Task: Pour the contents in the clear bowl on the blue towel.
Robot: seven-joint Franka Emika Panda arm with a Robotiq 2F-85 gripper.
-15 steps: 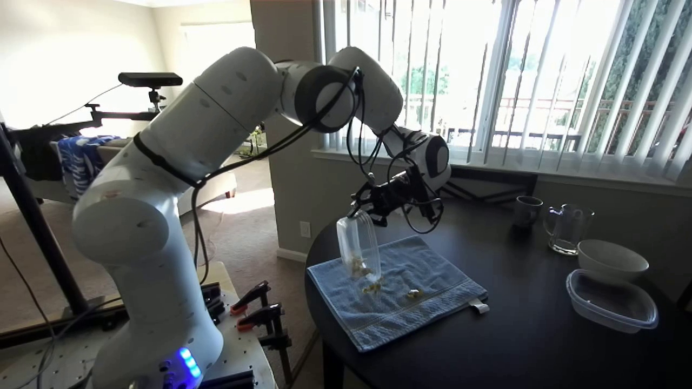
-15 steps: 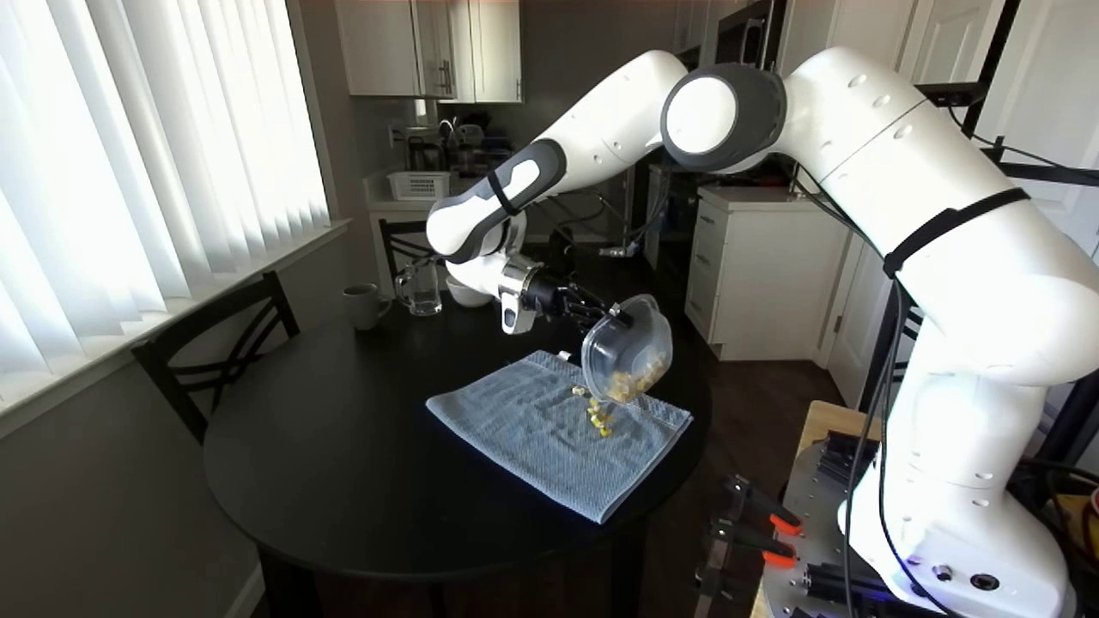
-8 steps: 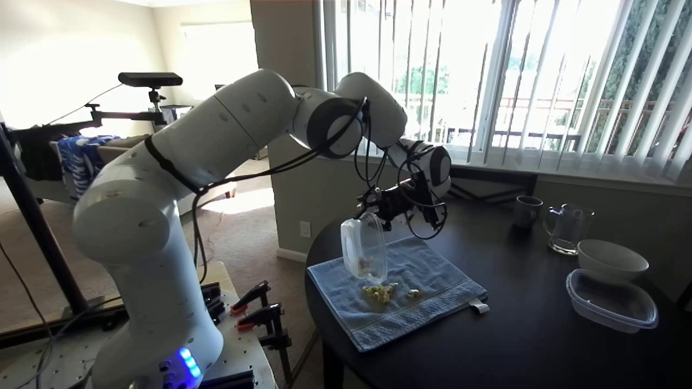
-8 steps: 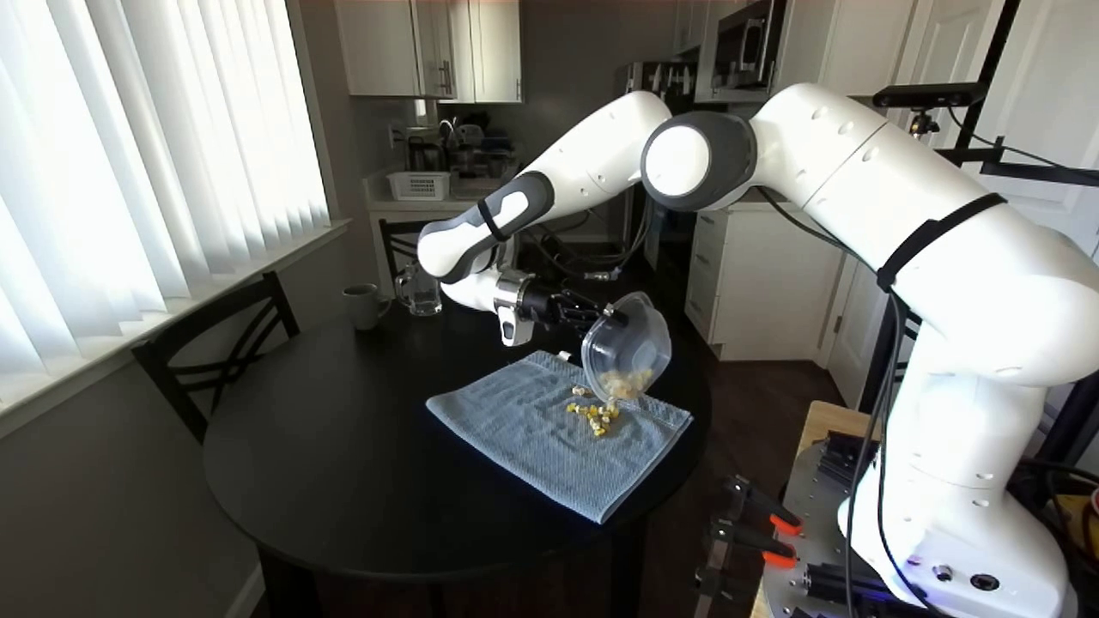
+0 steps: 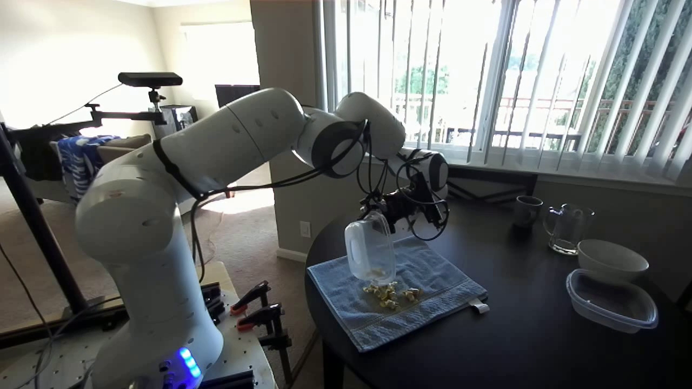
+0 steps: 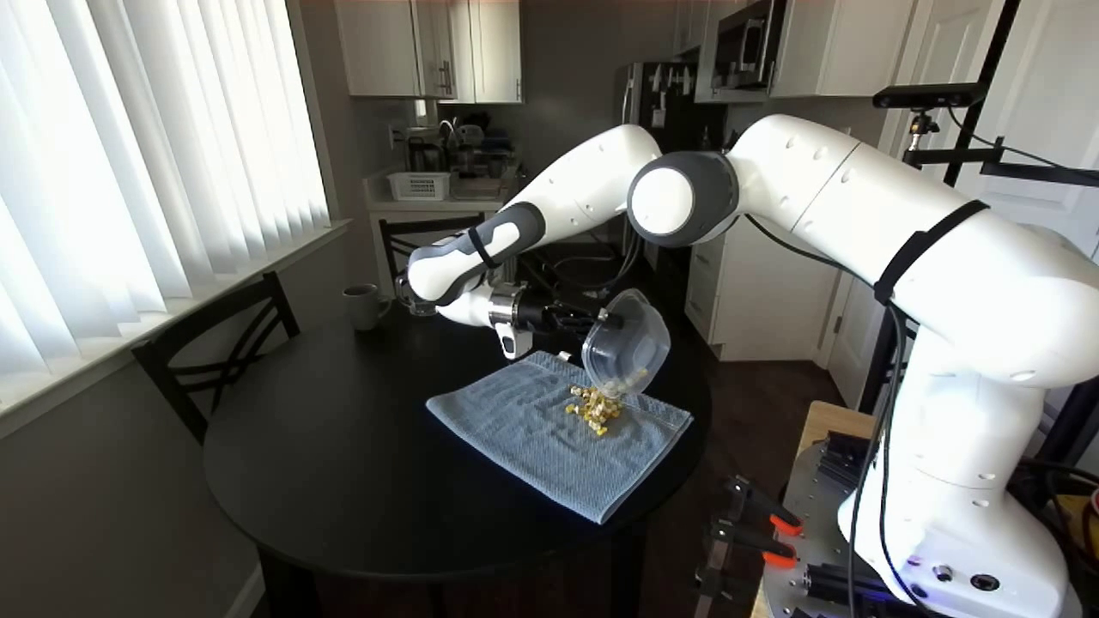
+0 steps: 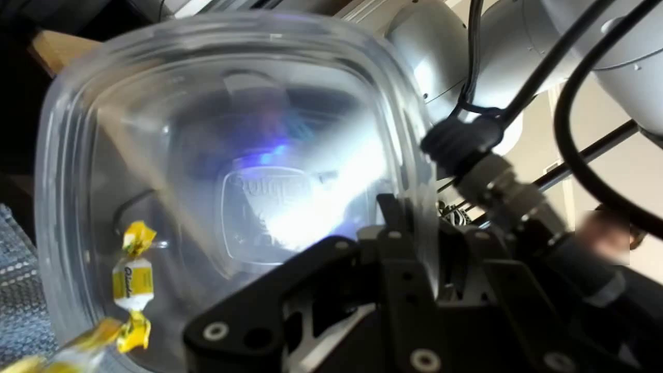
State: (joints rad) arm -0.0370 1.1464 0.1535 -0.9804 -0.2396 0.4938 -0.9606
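Note:
The clear bowl (image 5: 370,246) is tipped on its side just above the blue towel (image 5: 367,324), in both exterior views (image 6: 631,339) (image 6: 541,451). My gripper (image 5: 374,213) is shut on its upper rim; the wrist view shows the bowl wall between the fingers (image 7: 422,233). The contents (image 5: 388,296) lie as a small yellow and white heap on the towel below the bowl's lower rim, also in an exterior view (image 6: 594,408). In the wrist view they are wrapped candies (image 7: 133,284), with a couple still at the lower side of the bowl (image 7: 207,93).
On the dark round table (image 5: 486,351) stand a grey mug (image 5: 527,212), a glass mug (image 5: 567,229), a white bowl (image 5: 611,258) and another clear container (image 5: 611,305). A chair (image 6: 223,352) stands by the window. Clamps (image 5: 259,310) sit on the robot's base bench.
The arm has come lower and the bowl has tilted further, moving slightly down. More candies have slid out, so the heap on the towel has grown and few are left inside.

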